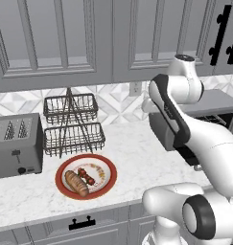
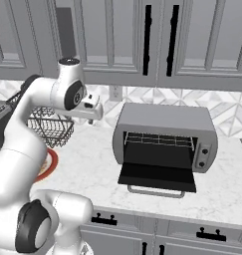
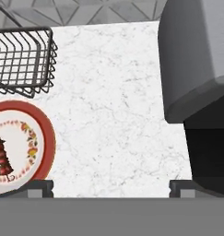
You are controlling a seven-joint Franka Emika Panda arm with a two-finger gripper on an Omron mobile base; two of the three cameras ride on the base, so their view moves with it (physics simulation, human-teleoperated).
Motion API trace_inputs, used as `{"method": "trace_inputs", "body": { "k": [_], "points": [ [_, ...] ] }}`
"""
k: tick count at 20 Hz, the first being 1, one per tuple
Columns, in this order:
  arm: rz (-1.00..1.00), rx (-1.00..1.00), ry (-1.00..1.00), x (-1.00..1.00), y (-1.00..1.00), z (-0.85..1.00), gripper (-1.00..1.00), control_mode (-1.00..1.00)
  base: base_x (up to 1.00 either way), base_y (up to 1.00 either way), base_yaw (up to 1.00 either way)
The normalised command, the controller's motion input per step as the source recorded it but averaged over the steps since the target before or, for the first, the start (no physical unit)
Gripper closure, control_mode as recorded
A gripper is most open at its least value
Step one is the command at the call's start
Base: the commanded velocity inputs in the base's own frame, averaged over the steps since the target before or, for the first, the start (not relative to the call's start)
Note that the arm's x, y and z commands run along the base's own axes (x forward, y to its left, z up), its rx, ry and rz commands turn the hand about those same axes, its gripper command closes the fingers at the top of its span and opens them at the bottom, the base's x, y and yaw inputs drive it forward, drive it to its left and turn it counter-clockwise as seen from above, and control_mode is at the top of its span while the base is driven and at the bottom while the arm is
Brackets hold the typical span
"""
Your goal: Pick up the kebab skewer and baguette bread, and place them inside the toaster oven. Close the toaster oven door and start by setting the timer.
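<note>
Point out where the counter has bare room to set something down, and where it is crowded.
Bare marble lies between the red-rimmed plate and the toaster oven, and along the counter's front edge. It is crowded at the left, where the four-slot toaster, the wire basket rack and the plate sit close together.

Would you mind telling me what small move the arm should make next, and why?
Probably swing the open gripper sideways until it is over the plate and centre on the kebab skewer. The fingertips hang over bare counter between plate and toaster oven, holding nothing. Skewer and baguette bread lie on the plate; the toaster oven door is already down.
</note>
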Motion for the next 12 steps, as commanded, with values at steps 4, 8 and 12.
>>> {"method": "trace_inputs", "body": {
  "k": [4,8,12],
  "points": [
    [0.0,0.0,-0.01,-0.05,-0.84,-0.3,-1.0,-1.0,0.0,0.0,0.0],
    [0.0,0.0,-0.04,-0.05,-0.99,-0.18,-1.0,-1.0,0.0,0.0,0.0],
    [0.0,0.0,-0.09,-0.11,-1.0,-0.14,-1.0,-1.0,0.0,0.0,0.0]
  ]
}}
